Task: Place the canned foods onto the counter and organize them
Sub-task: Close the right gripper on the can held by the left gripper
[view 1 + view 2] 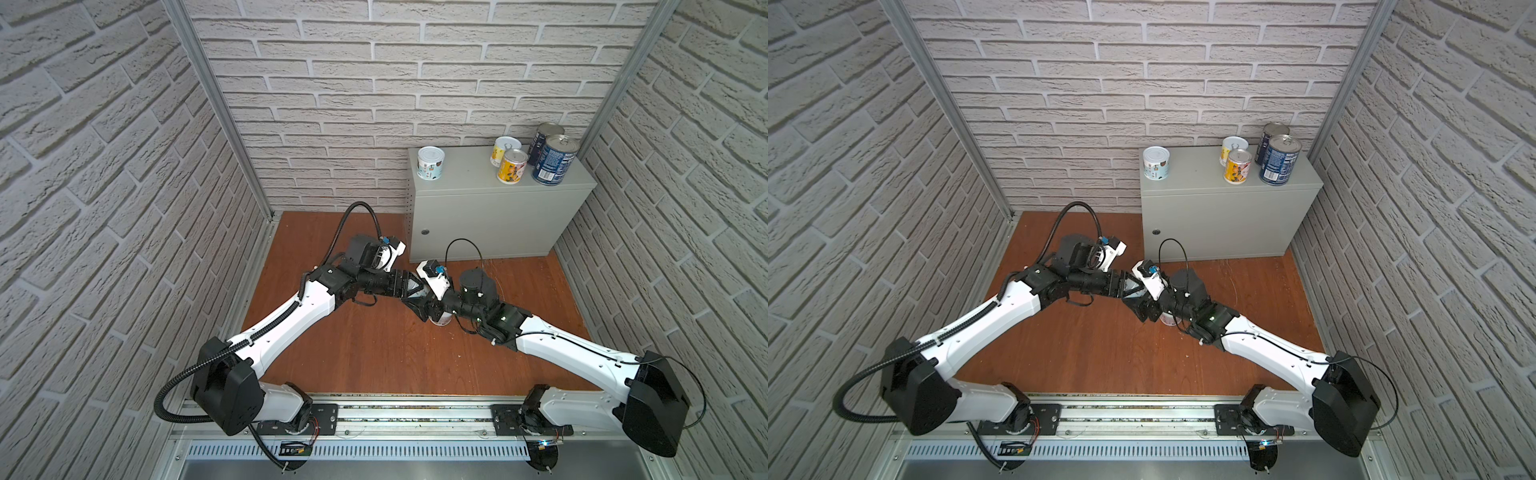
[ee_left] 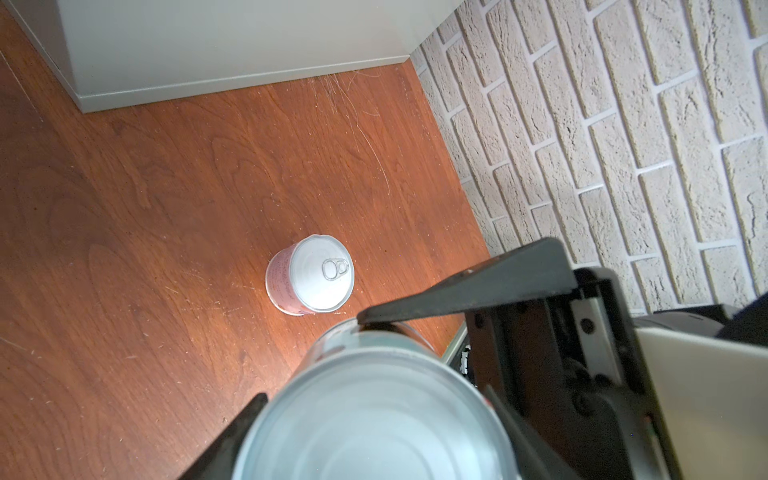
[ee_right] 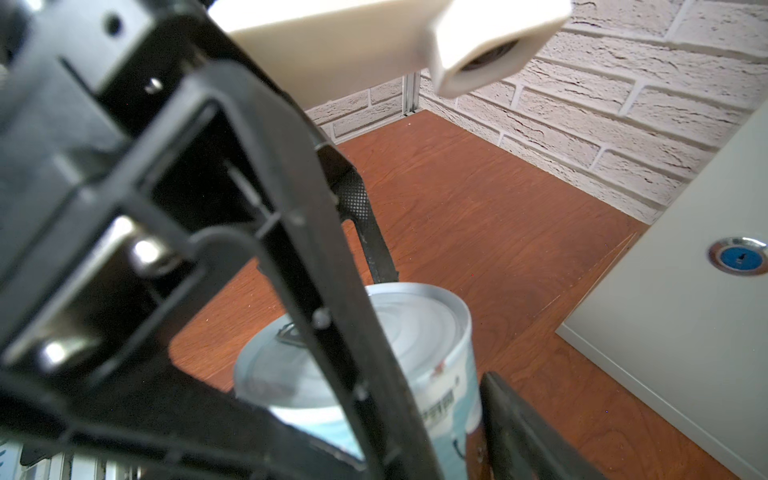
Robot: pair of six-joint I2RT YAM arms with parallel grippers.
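Observation:
A short can with a white and light-blue label (image 2: 374, 419) is held low over the wooden floor, and my left gripper (image 2: 372, 424) is shut on its sides. In both top views a pale part of it shows between the grippers' fingers. My right gripper (image 1: 438, 309) straddles the same can. One of its fingers (image 2: 457, 291) lies along the can's side, and the other finger (image 3: 519, 436) stands a sliver away. A pink-labelled can (image 2: 309, 274) stands upright on the floor beyond. On the counter (image 1: 498, 208) stand a white can (image 1: 431, 163), two yellow ones (image 1: 512, 166) and two dark-blue ones (image 1: 555, 160).
The counter's front door carries a round lock (image 3: 739, 257) and stands close behind the two grippers. Brick-patterned walls (image 1: 124, 166) close in the floor on three sides. The arm bases sit on a metal rail (image 1: 395, 419) at the front edge.

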